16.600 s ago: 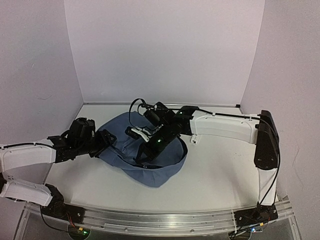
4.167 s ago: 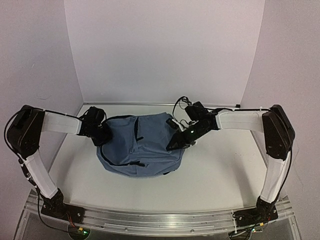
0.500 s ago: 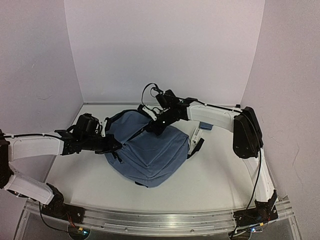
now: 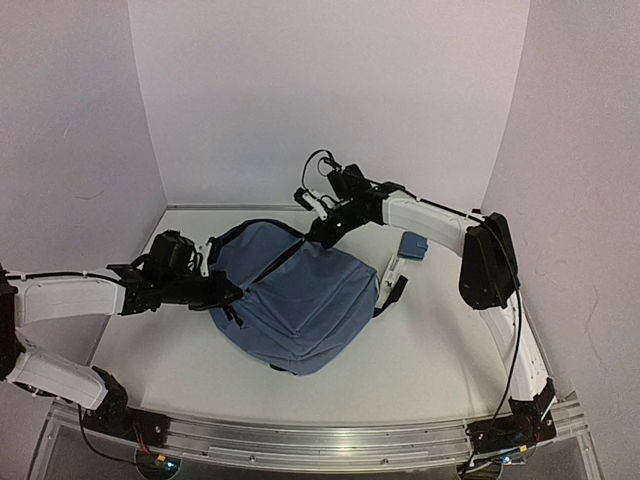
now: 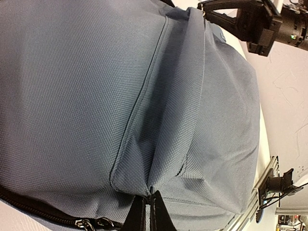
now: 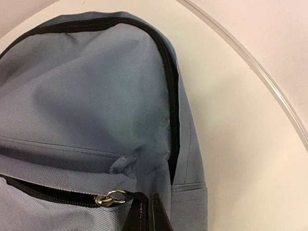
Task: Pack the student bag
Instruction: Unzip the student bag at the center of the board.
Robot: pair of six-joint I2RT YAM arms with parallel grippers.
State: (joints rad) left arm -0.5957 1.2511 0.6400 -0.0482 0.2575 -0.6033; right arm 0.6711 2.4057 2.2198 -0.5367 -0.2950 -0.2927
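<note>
A: Top view, light?
B: Even, diffuse, from overhead. Walls carry a lilac cast. Soft shadow lies under the student bag at 6 o'clock.
A: Wrist views?
B: Left wrist: weave sharp at centre, table washed out at 3 o'clock. Right wrist: mildly soft, fabric darker toward 9 o'clock, zip pull glinting at 7 o'clock.

The top camera looks down from behind the arm bases; each wrist camera sits just behind its fingers, close on the student bag all views share.
</note>
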